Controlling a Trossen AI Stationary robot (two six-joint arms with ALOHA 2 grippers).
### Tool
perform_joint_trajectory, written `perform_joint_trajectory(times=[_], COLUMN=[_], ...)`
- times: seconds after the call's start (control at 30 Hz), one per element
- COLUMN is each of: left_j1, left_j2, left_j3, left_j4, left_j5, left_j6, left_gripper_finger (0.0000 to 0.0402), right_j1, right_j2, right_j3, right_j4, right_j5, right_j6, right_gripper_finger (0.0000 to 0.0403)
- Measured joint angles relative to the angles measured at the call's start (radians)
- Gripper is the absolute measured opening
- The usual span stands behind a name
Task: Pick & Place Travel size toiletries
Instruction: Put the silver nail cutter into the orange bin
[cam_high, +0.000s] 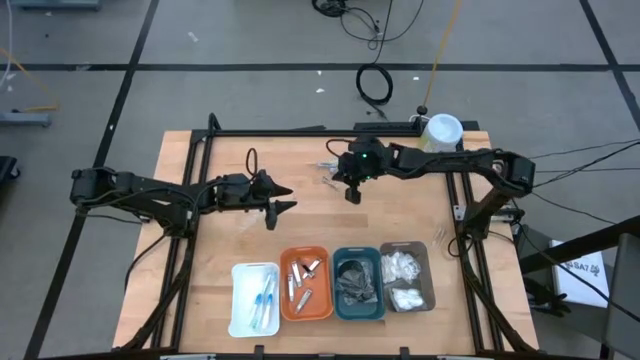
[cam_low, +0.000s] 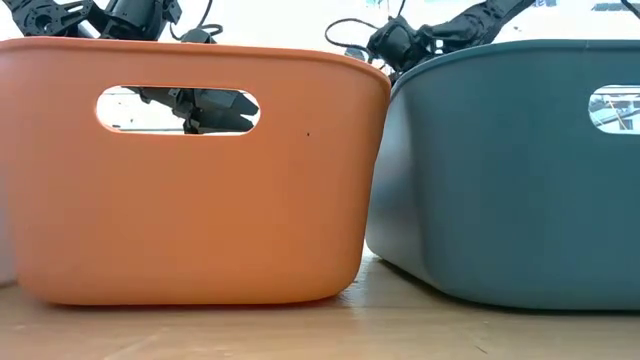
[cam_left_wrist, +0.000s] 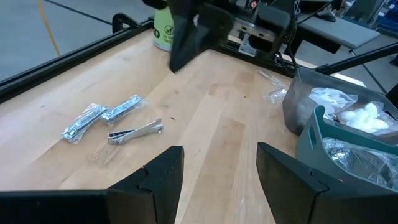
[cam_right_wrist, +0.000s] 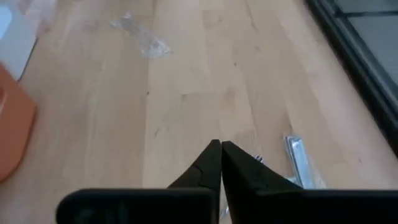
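Three silvery metal pieces (cam_left_wrist: 118, 121) lie flat on the wood near the table's far edge, seen in the high view as a small cluster (cam_high: 329, 176). My right gripper (cam_high: 352, 192) is shut above them, pointing down; its tips (cam_right_wrist: 219, 148) are still well above the table. My left gripper (cam_high: 281, 197) is open over bare wood left of the middle, its fingers (cam_left_wrist: 163, 177) pointing toward the pieces. The trays hold more items: sticks in the white tray (cam_high: 255, 297), metal pieces in the orange tray (cam_high: 306, 284), dark bundles in the teal tray (cam_high: 357, 283), white pads in the grey tray (cam_high: 406, 276).
A pale-green canister with a white lid (cam_high: 441, 130) stands at the far right corner. The four trays sit in a row along the near edge. Empty clear wrappers lie on the wood (cam_right_wrist: 140, 34) (cam_left_wrist: 273, 93). In the low view the orange tray's wall (cam_low: 190, 200) and the teal tray's wall (cam_low: 510, 170) block the table.
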Motion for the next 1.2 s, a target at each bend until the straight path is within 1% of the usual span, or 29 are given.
perform_joint_trajectory(times=[0.1,0.17,0.23,0.33,0.43,0.5,0.6,0.67,0.77,0.87,0.93,1.0,1.17,1.2], left_j1=[0.0,0.0,0.0,0.0,0.0,0.0,-0.001,-0.001,-0.001,-0.001,-0.001,-0.001,-0.001,-0.001], left_j2=[0.0,0.0,0.0,0.0,0.0,0.0,0.0,0.0,0.0,0.0,0.0,0.0,0.0,0.0], left_j3=[0.0,0.0,0.0,0.0,0.0,0.0,0.0,0.0,0.0,0.0,0.0,0.0,0.0,0.0], left_j4=[0.001,0.001,0.001,0.005,0.006,0.006,0.005,0.002,0.001,-0.001,0.0,0.0,0.0,0.0], left_j5=[0.0,0.0,0.0,0.0,0.0,0.0,0.0,0.0,0.0,0.0,0.0,0.0,0.0,0.0], left_j6=[0.0,0.0,0.0,0.0,0.0,-0.001,-0.001,-0.001,0.0,-0.001,0.0,0.0,0.0,0.0], left_gripper_finger=[0.02,0.02,0.02,0.02,0.02,0.02,0.02,0.02,0.02,0.02,0.02,0.02,0.02,0.02], right_j1=[-0.001,0.004,0.014,0.021,0.017,0.014,0.004,-0.004,-0.011,-0.01,-0.01,-0.009,-0.009,-0.009], right_j2=[-0.013,-0.01,0.025,0.094,0.183,0.229,0.304,0.33,0.352,0.356,0.356,0.356,0.357,0.357], right_j3=[-0.051,-0.079,-0.094,-0.109,-0.095,-0.089,-0.066,-0.055,-0.052,-0.052,-0.051,-0.05,-0.05,-0.051], right_j4=[0.091,0.15,0.185,0.208,0.289,0.277,0.284,0.286,0.29,0.254,0.239,0.229,0.208,0.204], right_j5=[0.001,0.005,0.046,0.146,0.178,0.185,0.18,0.179,0.179,0.18,0.18,0.179,0.176,0.176], right_j6=[0.025,0.023,0.021,0.04,0.058,0.076,0.099,0.116,0.122,0.119,0.114,0.114,0.105,0.091], right_gripper_finger=[0.0023,0.0051,0.009,0.0154,0.0212,0.0245,0.0278,0.0286,0.0279,0.0244,0.0208,0.0163,0.0031,0.002])
